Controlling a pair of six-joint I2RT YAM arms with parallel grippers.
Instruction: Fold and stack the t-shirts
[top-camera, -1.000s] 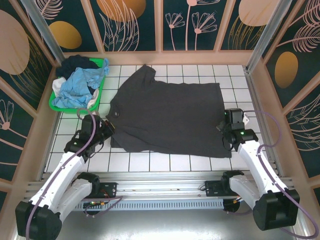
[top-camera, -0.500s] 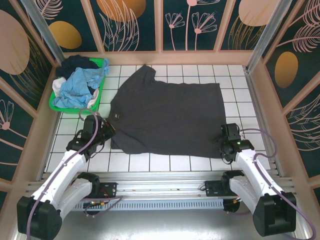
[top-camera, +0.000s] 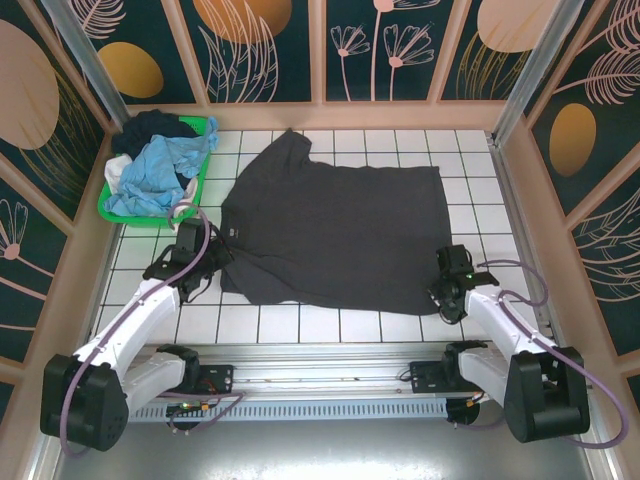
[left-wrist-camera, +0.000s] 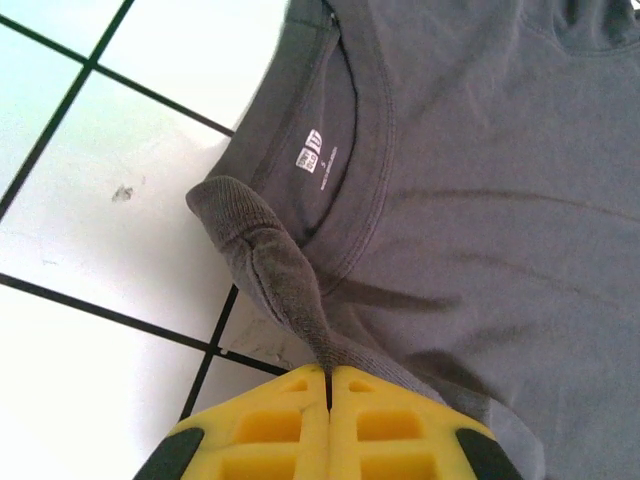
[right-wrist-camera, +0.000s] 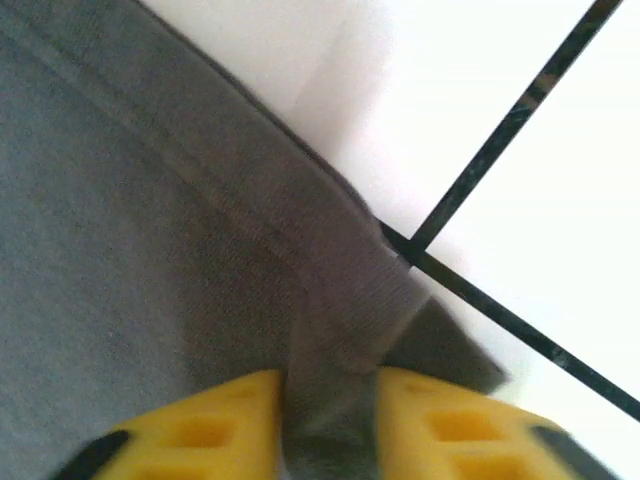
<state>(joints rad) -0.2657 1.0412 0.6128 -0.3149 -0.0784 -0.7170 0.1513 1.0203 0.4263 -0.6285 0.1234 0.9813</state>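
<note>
Green plastic basket (top-camera: 130, 217) at the far left held a loose heap of unfolded t-shirts: a light blue shirt (top-camera: 150, 170) on top, a dark navy shirt (top-camera: 155, 125) behind it and a white shirt (top-camera: 115, 172) showing at the left edge, none of them begun. Just right of the basket, the left gripper (left-wrist-camera: 328, 400) was clenched on a pinch of cloth beside the collar of the charcoal-grey t-shirt (top-camera: 340, 225), which lay spread flat and unfolded across the middle of the white tiled table (top-camera: 470, 170). At that shirt's near right corner, the right gripper (right-wrist-camera: 325, 420) had its fingers still open around the hem. By my judgement the first fold was only being set up: no stack existed, and every shirt was left to fold.
</note>
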